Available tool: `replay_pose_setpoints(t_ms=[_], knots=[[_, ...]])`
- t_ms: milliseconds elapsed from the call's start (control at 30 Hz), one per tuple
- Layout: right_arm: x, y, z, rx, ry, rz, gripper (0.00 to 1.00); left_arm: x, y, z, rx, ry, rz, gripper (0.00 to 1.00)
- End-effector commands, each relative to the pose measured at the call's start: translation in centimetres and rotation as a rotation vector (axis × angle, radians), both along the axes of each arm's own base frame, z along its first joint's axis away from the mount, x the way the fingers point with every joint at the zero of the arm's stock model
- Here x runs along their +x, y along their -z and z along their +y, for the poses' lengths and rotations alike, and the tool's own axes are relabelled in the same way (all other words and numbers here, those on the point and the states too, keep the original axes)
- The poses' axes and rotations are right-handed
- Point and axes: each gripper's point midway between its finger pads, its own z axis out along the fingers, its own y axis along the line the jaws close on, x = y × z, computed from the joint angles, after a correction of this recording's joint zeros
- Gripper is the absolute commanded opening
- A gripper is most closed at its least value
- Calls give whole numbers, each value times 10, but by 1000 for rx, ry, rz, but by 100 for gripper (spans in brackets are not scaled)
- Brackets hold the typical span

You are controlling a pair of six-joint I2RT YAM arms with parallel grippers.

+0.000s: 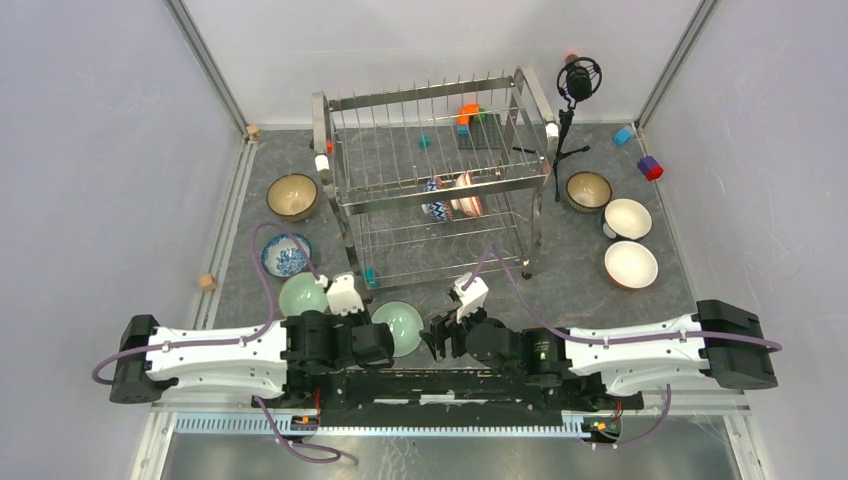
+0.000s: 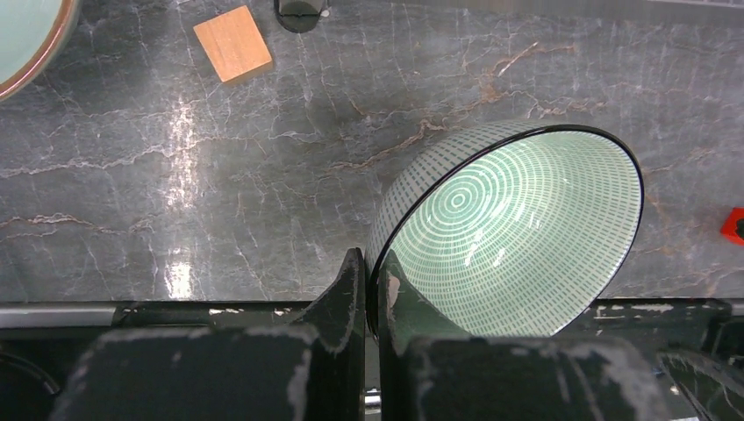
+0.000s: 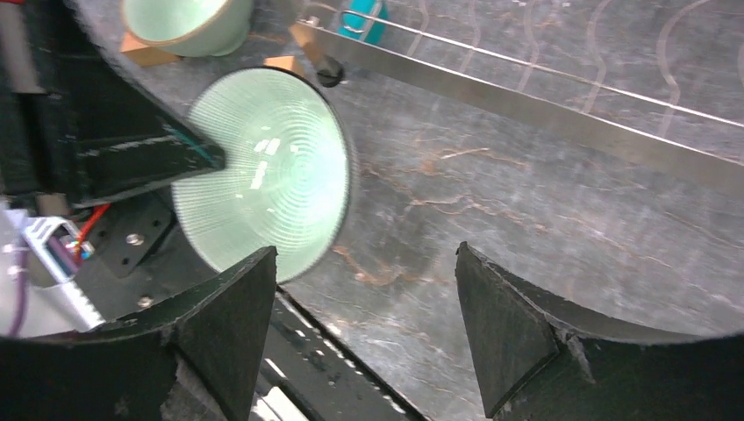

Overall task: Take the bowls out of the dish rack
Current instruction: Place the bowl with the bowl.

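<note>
Closest to the left wrist lens, the left hand (image 2: 372, 285) is pinched onto the rim of the ringed green bowl (image 2: 513, 232), with one black finger outside the wall and one inside. The bowl hangs tilted on its side with its mouth turned up towards the lens. Whether its lower edge touches the grey marbled worktop (image 2: 263, 175) I cannot tell. Seen from above, this bowl is just beyond the arm bases, between the two hands and apart from the dish rack (image 1: 400, 150). The right hand (image 3: 364, 254) is spread wide just beside the bowl, with only worktop between its fingers.

Two bowls stand on edge side by side inside the rack near its middle: the blue-and-white bowl (image 1: 435, 198) on the left and the red-and-white bowl (image 1: 467, 194) against it on the right. Which tier carries them is hard to tell from above.

Left of the rack, a brown bowl (image 1: 293, 196) rests on the worktop, with a blue patterned bowl (image 1: 286, 255) nearer the arms and a plain green bowl (image 1: 303, 296) just beside the left wrist. Right of the rack sit a tan bowl (image 1: 588, 190) and, nearer, two white bowls (image 1: 630, 264). A black microphone tripod (image 1: 575, 90) stands at the rack's far right corner. A wooden block (image 2: 232, 42) lies near the plain green bowl
</note>
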Motion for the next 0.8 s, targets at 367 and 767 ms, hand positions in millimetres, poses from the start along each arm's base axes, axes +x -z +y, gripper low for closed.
replay_pose_setpoints(t_ms=[367,767], knots=[[72,-44,-153,-112,513,-301,88,18,-49,0,-117,30,-155,2],[86,-24,-118,-60,366,-230,89,41,-112,79,169,-92,-316,2]])
